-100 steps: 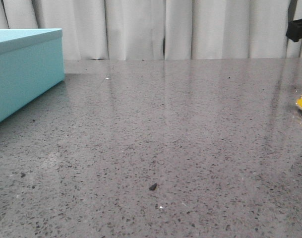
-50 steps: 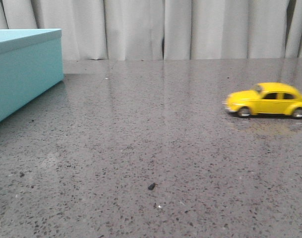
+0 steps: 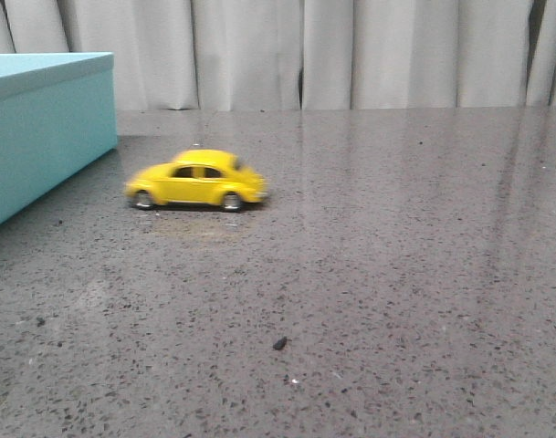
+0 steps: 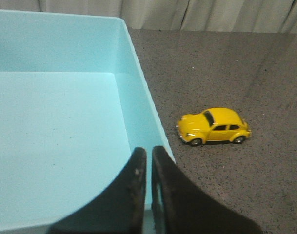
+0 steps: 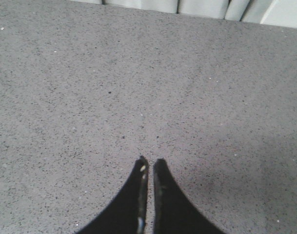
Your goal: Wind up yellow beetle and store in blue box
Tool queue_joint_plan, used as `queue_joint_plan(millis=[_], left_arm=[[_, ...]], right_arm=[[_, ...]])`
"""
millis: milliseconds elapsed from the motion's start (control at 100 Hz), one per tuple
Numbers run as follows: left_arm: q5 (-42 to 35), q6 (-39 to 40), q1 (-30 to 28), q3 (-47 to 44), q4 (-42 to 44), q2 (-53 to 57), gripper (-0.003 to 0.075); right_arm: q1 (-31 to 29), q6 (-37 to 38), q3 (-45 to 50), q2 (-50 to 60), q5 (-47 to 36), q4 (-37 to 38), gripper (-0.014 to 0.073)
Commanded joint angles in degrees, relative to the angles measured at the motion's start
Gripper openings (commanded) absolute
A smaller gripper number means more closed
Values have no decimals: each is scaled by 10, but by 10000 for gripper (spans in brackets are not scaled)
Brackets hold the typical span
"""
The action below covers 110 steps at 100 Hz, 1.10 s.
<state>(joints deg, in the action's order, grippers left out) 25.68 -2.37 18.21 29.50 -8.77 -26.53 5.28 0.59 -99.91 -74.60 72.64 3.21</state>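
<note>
From my remote station, the yellow beetle (image 3: 196, 180) stood on its wheels on the grey speckled table (image 3: 369, 274), slightly blurred in the front view, just short of the blue box (image 3: 42, 128) at the left edge and not touching it. Neither arm showed in the front view. In the left wrist view the left gripper (image 4: 148, 154) hung above the near rim of the box, its fingers pressed almost together and holding nothing; the box lay open below it, its pale interior bare, with the car on the table just beside the box's outer wall. In the right wrist view the right gripper (image 5: 148, 164) was likewise nearly closed and empty, over bare tabletop with no car in sight. I judged the blur to mean the car was rolling under its own spring, so the winding looked done. The storing was not: the car was loose on the table, and I reckoned a pick-up and a placement into the box remained.
</note>
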Motion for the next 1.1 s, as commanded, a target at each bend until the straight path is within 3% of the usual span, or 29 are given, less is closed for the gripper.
queue_joint_plan(millis=[0, 200, 460, 650, 820, 950, 1090], left_arm=[[-47, -27, 5, 32, -7, -7, -19], [-32, -35, 5, 80, -7, -21, -19], [-20, -56, 5, 131, -12, -96, -18], [30, -176, 5, 191, -82, -181, -18], [109, -262, 5, 278, -108, -283, -18], [140, -331, 5, 343, -108, -351, -18], [235, -461, 10, 410, -109, -425, -18]], right_arm=[[0, -24, -7, 33, -53, -18, -49], [0, -63, 74, 122, -122, -56, -49], [0, -104, 326, 331, -334, -67, -49], [0, -127, 512, 493, -480, -67, -49], [0, -189, 613, 612, -560, -67, -51], [0, -189, 659, 678, -570, -67, -66], [0, -189, 686, 724, -544, -67, -72]])
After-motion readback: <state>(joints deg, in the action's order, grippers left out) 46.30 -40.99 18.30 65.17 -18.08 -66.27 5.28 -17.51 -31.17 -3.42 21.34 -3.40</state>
